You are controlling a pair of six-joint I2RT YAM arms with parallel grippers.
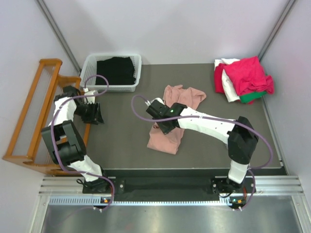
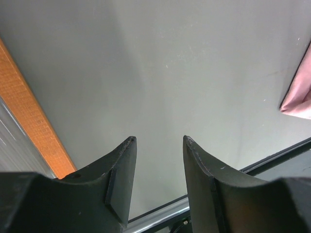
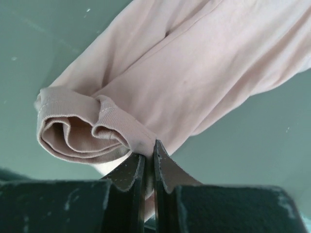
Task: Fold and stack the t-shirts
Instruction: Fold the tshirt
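I see whole table (image 1: 121,145) from top camera, dark grey. Along left edge: wooden rack (image 1: 29,111). Mid-table, under my right arm: dusty-pink t-shirt (image 1: 187,96), rumpled. Far right corner: pile of other t-shirts (image 1: 245,77), crimson, white, green. Far left: white basket (image 1: 112,88), black cloth (image 1: 115,70) inside. My right gripper (image 3: 149,156) pinched almost closed on rolled ribbed edge of dusty-pink t-shirt. My left gripper (image 2: 159,141) about half open, holding nothing, over bare table near wooden rack.
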